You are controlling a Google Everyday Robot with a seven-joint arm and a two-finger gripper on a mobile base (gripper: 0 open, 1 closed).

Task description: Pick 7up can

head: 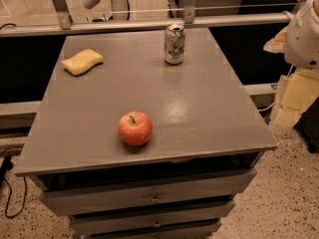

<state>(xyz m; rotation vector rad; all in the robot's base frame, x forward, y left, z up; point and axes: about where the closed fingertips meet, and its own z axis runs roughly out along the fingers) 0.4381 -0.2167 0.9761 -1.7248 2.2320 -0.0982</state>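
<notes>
The 7up can (174, 45) stands upright near the far edge of the grey table (199, 113), at about 1 o'clock from the tabletop's middle, with nothing touching it. Its shiny top rim faces up and green and red marks show on its silver-white side.

Nearest to me, below the front edge of the table, are stacked drawers (154, 195), and a dark cable (7, 193) lies on the speckled floor (289, 193) at 8 o'clock. On the tabletop, a red apple (135, 128) sits at about 7 o'clock, stem up, well apart from the can. Farther back at 10 o'clock a yellow sponge (82, 61) lies flat near the left edge. The can is at roughly the same depth, to the sponge's right. Behind the table a metal rail (149, 24) runs across.

My gripper (304, 31) is off the table at about 2 o'clock, a white rounded shape at the right border, above some pale yellow blocks (294, 98), well apart from the can. Whether it is released or clenched I cannot tell.
</notes>
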